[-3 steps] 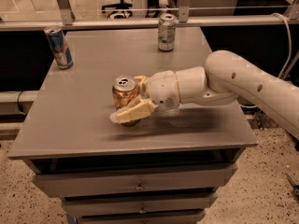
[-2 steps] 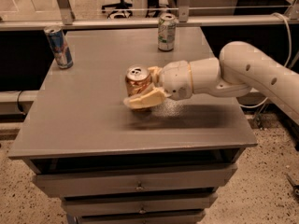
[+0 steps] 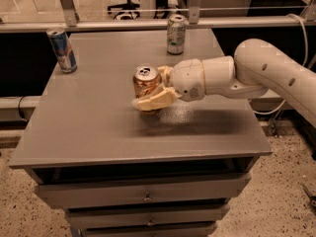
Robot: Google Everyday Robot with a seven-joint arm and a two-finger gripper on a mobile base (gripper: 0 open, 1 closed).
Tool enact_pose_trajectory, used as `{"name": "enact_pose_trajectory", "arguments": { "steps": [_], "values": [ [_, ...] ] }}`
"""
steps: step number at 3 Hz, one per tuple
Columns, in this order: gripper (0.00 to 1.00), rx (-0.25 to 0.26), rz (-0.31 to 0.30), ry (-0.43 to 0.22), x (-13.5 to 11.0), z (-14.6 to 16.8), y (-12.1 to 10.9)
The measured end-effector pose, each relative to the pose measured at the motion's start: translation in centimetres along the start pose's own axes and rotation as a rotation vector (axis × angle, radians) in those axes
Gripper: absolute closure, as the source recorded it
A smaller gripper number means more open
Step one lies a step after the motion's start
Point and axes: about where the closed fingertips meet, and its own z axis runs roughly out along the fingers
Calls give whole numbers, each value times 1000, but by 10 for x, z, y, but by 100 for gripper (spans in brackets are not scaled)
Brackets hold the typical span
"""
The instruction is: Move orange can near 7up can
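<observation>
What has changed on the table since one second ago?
The gripper, shut on the orange can over the middle of the table, carried it rightward and back, closer to the 7up can. The 7up can and the slim blue can stayed put.

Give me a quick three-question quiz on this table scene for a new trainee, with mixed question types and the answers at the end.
1. True or false: the gripper is shut on the orange can.
2. Fill in: the 7up can stands upright near the table's ___ edge.
3. Which can stands at the far left? A. orange can B. 7up can C. blue can

Key: 1 true; 2 far; 3 C.
</observation>
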Motion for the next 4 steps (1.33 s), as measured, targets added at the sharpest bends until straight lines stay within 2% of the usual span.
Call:
{"name": "enact_pose_trajectory", "arguments": {
  "steps": [1,2,3,4],
  "values": [
    [100,75,-48,-1,-11,-27,-15],
    [100,205,-110,-31,-28,-85,-42],
    [100,372,-142,-36,-31,-152,-103],
    [100,465,-137,-17,-18,-175,-164]
  ]
}}
